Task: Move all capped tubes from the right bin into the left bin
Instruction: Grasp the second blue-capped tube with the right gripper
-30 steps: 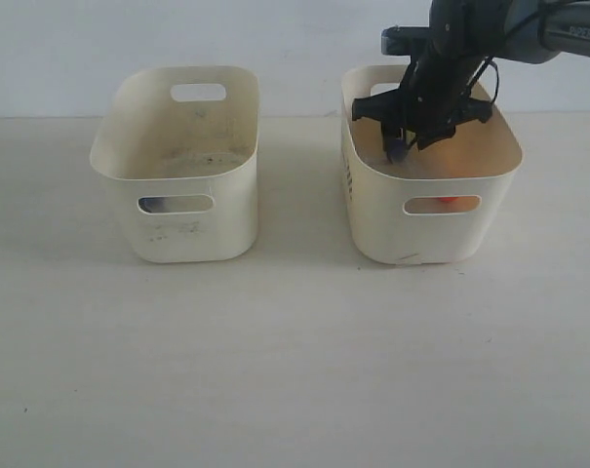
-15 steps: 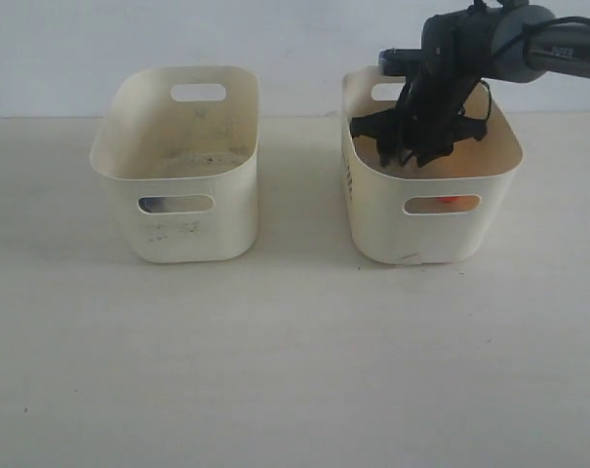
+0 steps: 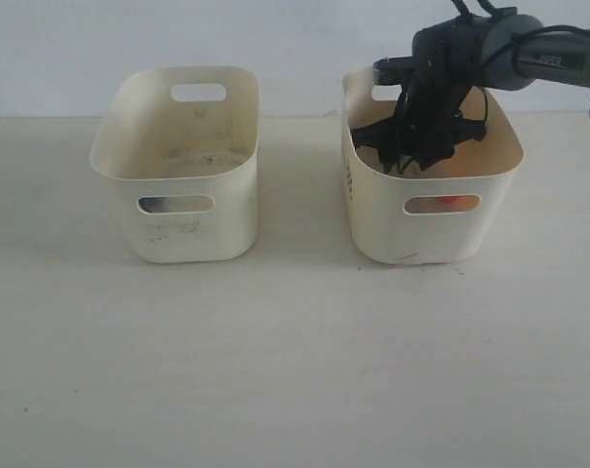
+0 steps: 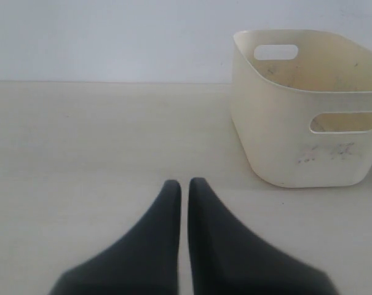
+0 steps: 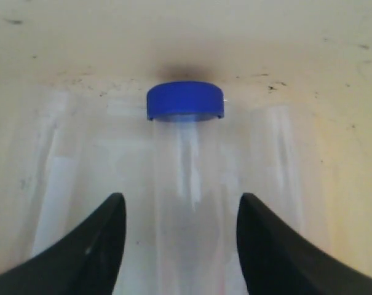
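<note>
A clear capped tube point(image 5: 186, 178) with a blue cap point(image 5: 185, 102) lies on the floor of the right bin point(image 3: 373, 210). My right gripper point(image 5: 181, 200) is lowered inside that bin, open, one finger on each side of the tube's body with small gaps. From outside, only the right gripper's lower fingers are hidden behind the bin's rim. An orange-red cap point(image 3: 452, 202) shows through the front handle cut-out. The paler, smudged left bin point(image 3: 177, 229) holds something dark bluish point(image 3: 154, 205) behind its cut-out. My left gripper point(image 4: 184, 182) is shut and empty over the table, left of the left bin point(image 4: 278, 141).
The two bins stand side by side on a pale table point(image 3: 295, 351) with a white wall point(image 3: 295, 39) behind. The right arm's dark links and cables point(image 3: 490, 44) hang over the right bin's back rim.
The right gripper has sunk deeper into the right bin and shifted slightly left. The bins and the left gripper's side look unchanged.
</note>
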Robot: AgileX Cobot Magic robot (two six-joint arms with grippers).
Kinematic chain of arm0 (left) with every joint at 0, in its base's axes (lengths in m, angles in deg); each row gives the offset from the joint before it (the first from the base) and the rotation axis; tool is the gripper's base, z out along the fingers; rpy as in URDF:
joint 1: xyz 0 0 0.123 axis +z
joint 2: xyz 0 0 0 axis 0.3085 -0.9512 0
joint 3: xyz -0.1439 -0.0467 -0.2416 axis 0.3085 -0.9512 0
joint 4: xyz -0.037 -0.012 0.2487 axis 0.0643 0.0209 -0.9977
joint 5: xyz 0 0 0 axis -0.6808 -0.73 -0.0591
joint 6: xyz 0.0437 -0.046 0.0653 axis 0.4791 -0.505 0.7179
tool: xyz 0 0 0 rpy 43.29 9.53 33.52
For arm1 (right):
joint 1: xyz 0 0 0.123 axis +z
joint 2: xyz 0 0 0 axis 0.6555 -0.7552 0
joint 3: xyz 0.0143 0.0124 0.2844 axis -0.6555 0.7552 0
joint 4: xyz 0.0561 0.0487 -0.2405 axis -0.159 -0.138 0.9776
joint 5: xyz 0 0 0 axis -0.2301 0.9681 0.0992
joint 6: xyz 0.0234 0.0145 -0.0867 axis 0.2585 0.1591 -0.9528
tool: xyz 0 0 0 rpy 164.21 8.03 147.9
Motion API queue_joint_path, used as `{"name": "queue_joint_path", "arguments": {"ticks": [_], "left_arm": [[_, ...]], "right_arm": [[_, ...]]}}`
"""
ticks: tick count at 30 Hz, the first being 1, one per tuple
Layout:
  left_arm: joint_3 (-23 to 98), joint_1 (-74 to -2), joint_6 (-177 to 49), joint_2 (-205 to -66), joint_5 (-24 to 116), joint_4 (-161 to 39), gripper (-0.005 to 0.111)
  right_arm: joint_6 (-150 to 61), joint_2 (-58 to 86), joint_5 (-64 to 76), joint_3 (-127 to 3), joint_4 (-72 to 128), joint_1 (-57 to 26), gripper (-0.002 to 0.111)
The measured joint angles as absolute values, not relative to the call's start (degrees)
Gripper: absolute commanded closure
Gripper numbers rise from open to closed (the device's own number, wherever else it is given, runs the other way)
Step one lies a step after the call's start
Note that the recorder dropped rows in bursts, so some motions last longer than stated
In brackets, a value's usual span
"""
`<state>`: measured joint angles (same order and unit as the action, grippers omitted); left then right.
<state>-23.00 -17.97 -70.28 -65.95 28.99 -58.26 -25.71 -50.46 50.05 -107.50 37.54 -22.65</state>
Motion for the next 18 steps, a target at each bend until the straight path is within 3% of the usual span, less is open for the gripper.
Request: {"name": "queue_joint_path", "arguments": {"ticks": [18], "left_arm": [[-23.0, -18.0, -70.3, -66.0, 29.0, -58.3, 0.103]], "right_arm": [[-26.2, -51.7, 51.1, -107.5, 37.5, -22.5, 0.056]]}}
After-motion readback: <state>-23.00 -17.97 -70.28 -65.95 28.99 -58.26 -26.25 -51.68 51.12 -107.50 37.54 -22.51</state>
